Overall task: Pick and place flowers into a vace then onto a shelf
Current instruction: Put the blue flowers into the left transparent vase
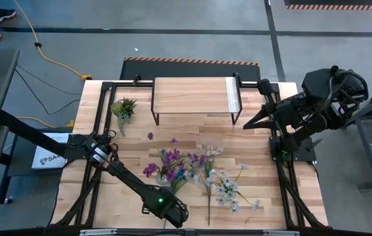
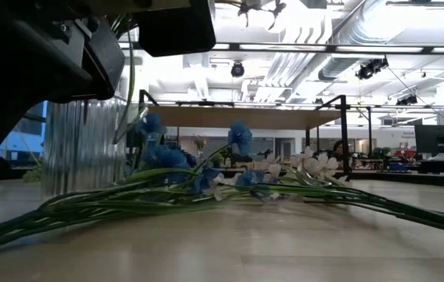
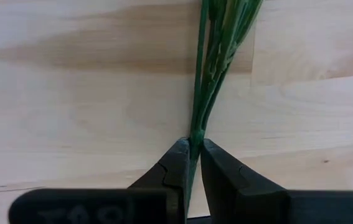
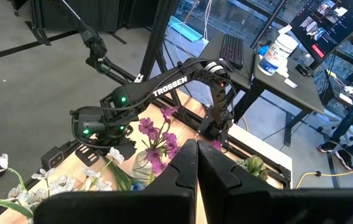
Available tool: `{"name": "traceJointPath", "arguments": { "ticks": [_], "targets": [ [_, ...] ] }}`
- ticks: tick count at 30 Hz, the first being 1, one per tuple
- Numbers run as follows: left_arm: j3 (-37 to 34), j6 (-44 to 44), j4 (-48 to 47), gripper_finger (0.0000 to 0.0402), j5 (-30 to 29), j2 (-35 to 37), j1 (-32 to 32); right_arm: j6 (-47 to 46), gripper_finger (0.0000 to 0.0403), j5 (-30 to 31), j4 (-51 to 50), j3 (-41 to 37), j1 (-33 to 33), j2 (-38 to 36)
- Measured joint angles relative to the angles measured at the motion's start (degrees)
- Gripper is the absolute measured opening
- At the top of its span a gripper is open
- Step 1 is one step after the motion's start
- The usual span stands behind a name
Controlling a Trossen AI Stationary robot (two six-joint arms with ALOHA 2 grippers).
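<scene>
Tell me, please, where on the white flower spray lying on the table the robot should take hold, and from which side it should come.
Probably the bare lower stem of the white spray, near the table's front edge, with the claw coming straight down. The stem lies flat and thin there, clear of the blossoms. The left claw already pinches the purple and blue stems this way; the right claw waits shut above the table's right side.

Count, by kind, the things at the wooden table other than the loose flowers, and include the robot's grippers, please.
Low light-wood shelf on black metal legs: 1
Small green spiky potted plant: 1
Clear glass vases: 2
Dark two-finger grippers: 2, left gripper shut on green flower stems, right gripper shut near the shelf's right end
Total: 6
</scene>
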State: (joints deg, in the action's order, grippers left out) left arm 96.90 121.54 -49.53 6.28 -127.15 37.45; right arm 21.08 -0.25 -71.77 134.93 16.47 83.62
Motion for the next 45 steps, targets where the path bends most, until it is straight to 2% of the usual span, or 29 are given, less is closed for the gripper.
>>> {"name": "traceJointPath", "arguments": {
  "ticks": [5,13,30,39,45],
  "targets": [
    [0.0,0.0,0.0,0.0071,-0.1,0.0,0.0,0.0,0.0000,0.0,0.0,0.0,0.0,0.0],
    [-0.1,-0.3,-0.2,0.0028,0.1,0.1,0.1,0.0,0.0000,0.0,0.0,0.0,0.0,0.0],
    [-0.1,-0.4,0.4,0.0023,-0.4,0.1,0.1,0.0,0.0000,0.0,0.0,0.0,0.0,0.0],
    [6.0,-1.7,-8.4,0.0023,-4.7,-0.5,0.1,0.6,0.0000,0.0,0.0,0.0,0.0,0.0],
    [7.7,-2.5,-9.0,0.0023,-4.5,-0.5,0.1,0.6,0.0000,0.0,0.0,0.0,0.0,0.0]
  ]
}}
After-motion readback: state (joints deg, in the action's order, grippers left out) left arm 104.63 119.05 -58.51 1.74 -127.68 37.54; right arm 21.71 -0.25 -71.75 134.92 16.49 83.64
